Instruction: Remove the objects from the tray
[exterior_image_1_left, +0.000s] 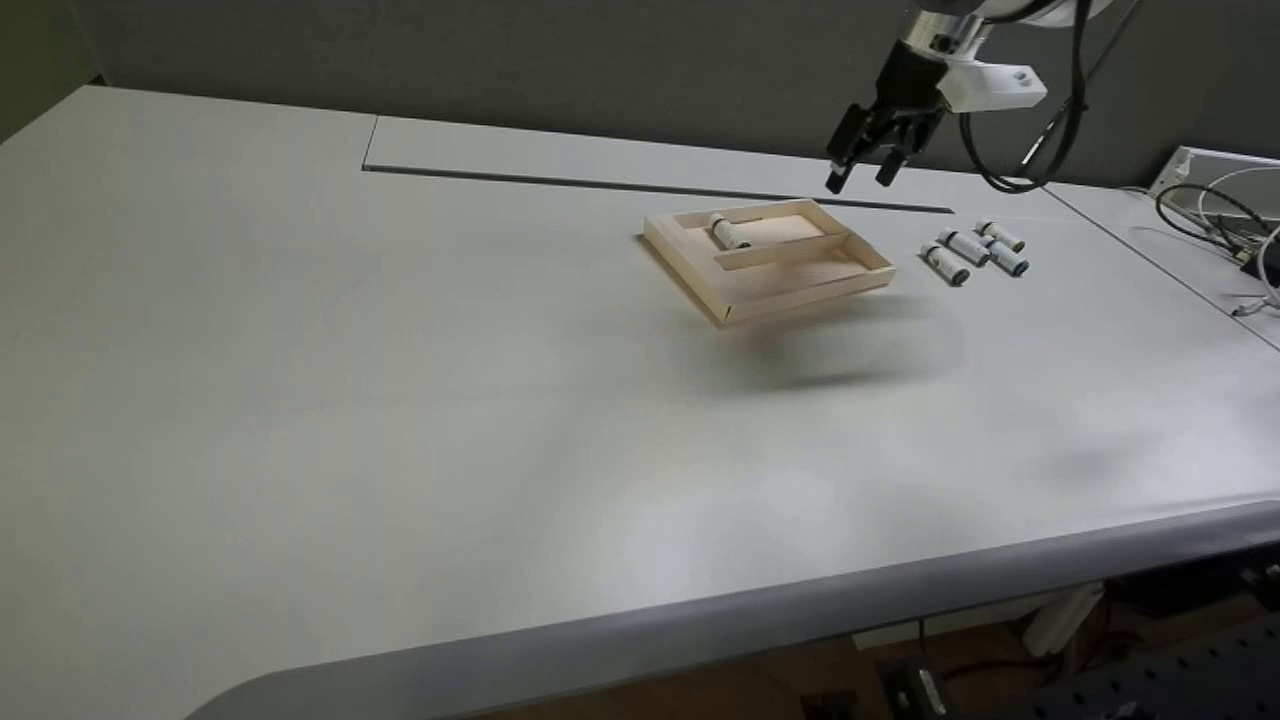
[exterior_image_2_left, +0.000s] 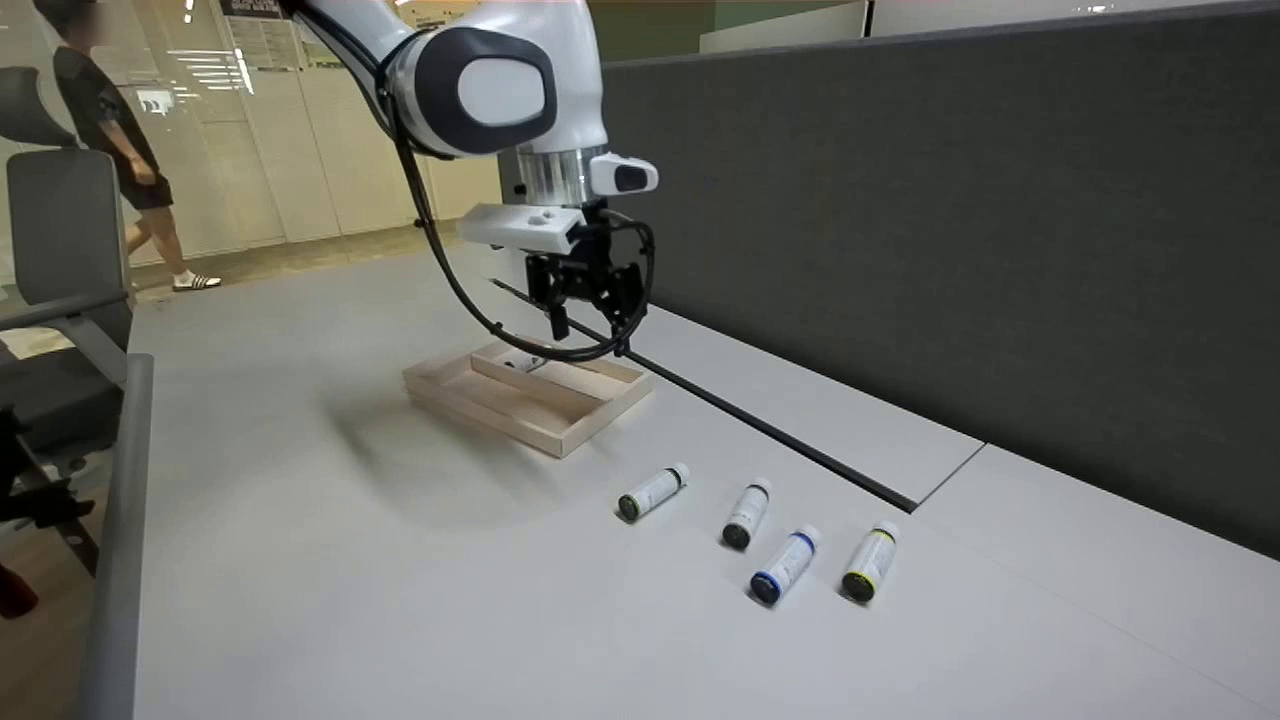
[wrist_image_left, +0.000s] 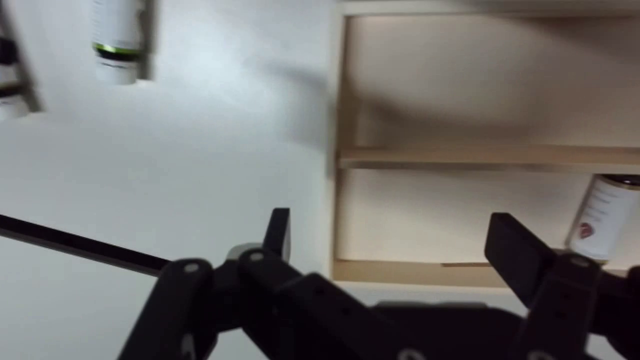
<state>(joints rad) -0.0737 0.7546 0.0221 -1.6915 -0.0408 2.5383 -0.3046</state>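
A small white cylindrical vial w/ a dark end (wrist_image_left: 602, 220) sits in a shallow rectangular tray of light tan wood (exterior_image_1_left: 810, 298), in the compt. nearer the dark grey upright partition (exterior_image_2_left: 950, 250). It is set crosswise there, prob. b/c its length nearly spans the compt.'s width. Four similar white vials (exterior_image_2_left: 747, 515) lie on the smooth white table (exterior_image_1_left: 400, 420) beside the tray, presumably already taken out & set loosely apart for clearance. The black two-finger gripper (wrist_image_left: 387, 225) is spread wide w/ nothing held btwn its fingers, prob. to admit the next vial; in the wrist view that vial falls outside the gap, so a sideways shift seems req'd. Orientation, wrist view: dark end toward the thin tan wooden divider (wrist_image_left: 490, 157), pale end toward the outer rim; long axis across the compt., slightly aslant; flat or propped, can't tell. Table vials: long axes loosely fanned, not in line.
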